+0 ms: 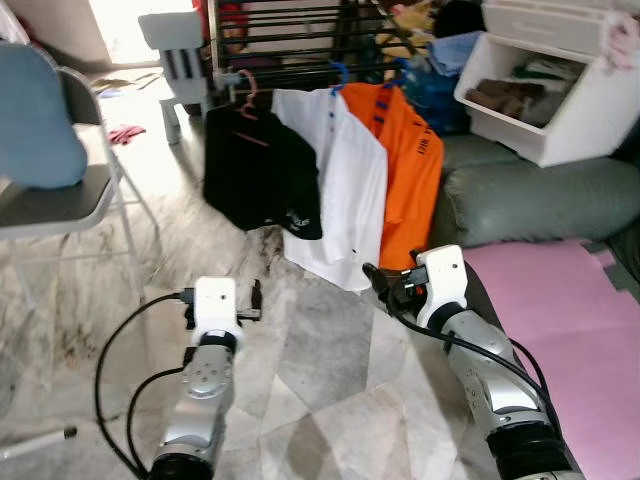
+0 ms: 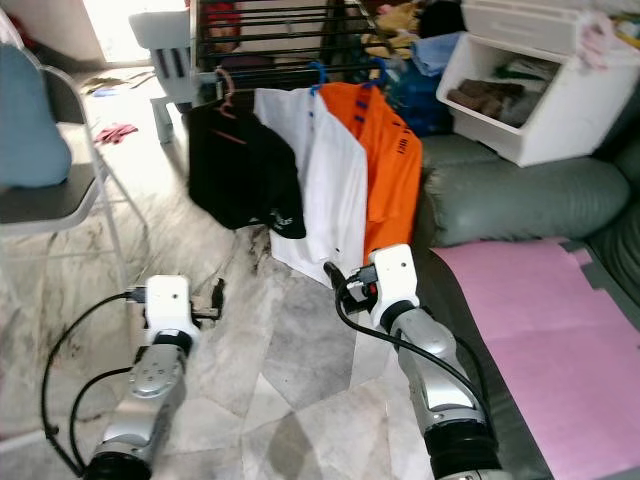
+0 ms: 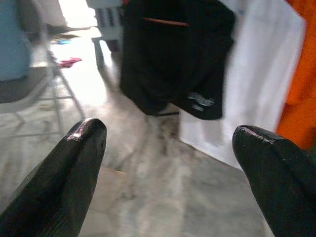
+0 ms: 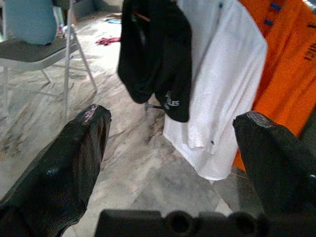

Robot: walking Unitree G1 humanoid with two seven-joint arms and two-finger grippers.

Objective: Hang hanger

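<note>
While both grippers, left gripper [image 3: 163,163] and right gripper [image 4: 173,158], are spread and empty, you risk knocking the black shirt [image 1: 262,170] off its pink hanger [image 1: 247,98] on the rack [image 1: 290,45]. Folded clothes sit in the white bin [image 1: 560,120].

Three shirts hang side by side on a drying rack [image 1: 290,30] ahead: one shirt [image 1: 255,170] at the left, a second shirt [image 1: 345,190] in the middle, a third shirt [image 1: 410,170] at the right. A folding chair [image 1: 60,190] stands far left. A sofa [image 1: 530,195] is at the right, with a storage bin [image 1: 560,90] on it.
</note>
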